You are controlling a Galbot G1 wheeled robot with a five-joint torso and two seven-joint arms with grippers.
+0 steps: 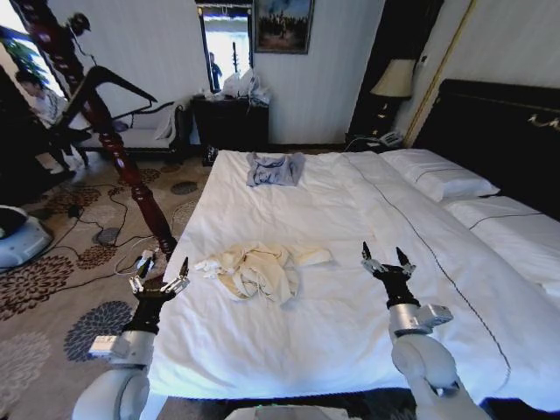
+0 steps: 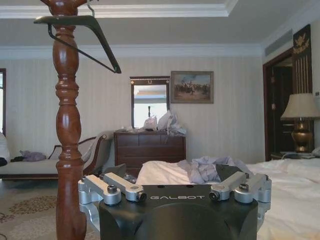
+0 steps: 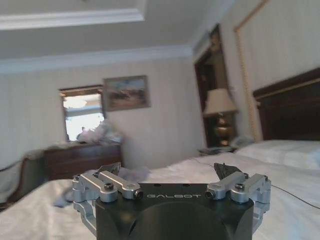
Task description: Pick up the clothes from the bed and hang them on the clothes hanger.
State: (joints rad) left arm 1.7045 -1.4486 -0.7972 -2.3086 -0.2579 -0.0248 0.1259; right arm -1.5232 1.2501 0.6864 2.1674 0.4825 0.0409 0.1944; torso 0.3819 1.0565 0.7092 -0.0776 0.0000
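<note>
The clothes (image 1: 254, 269), a crumpled cream garment, lie on the white bed (image 1: 350, 227) near its left side. My left gripper (image 1: 160, 273) is open at the bed's left edge, just left of the garment, and holds nothing. Over the sheet to the garment's right, my right gripper (image 1: 388, 256) is also open and bare. The black clothes hanger (image 1: 118, 80) hangs from the top of the dark-red wooden post (image 1: 131, 171). In the left wrist view the clothes hanger (image 2: 82, 37) sits high on the post (image 2: 67, 135), beyond my left gripper (image 2: 172, 172). The right gripper (image 3: 167, 170) points along the bed.
A blue-grey garment (image 1: 274, 168) lies at the bed's far end. White pillows (image 1: 437, 179) and a dark headboard (image 1: 499, 131) are on the right. A dresser (image 1: 232, 118), a lamp (image 1: 394, 79) and a chaise (image 1: 140, 131) line the far wall. Cables (image 1: 114, 254) trail over the carpet.
</note>
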